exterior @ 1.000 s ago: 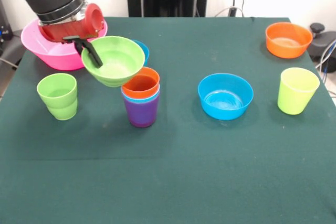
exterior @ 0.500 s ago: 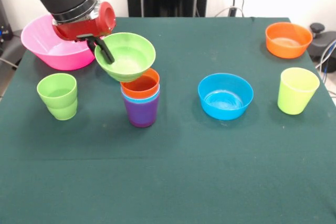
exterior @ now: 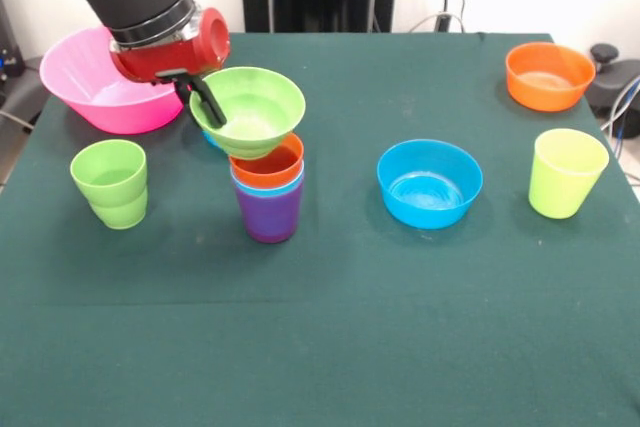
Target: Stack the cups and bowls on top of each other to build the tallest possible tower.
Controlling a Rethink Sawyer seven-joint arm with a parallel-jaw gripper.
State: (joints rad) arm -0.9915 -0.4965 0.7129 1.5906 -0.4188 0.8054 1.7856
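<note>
My gripper is shut on the left rim of the ridged green bowl, holding it in the air. The bowl hangs just above and slightly left of the tower, a purple cup with a light blue and an orange cup nested in it. A stepped green cup stands at the left. A yellow-green cup stands at the right. One blue bowl sits right of the tower, an orange bowl at the far right, and a large pink bowl at the far left.
A sliver of another blue bowl shows behind the green bowl. The dark green table runs to the near edge. Dark equipment stands beyond the right corner.
My gripper has carried the green bowl to the right, from beside the pink bowl to over the tower's orange cup.
</note>
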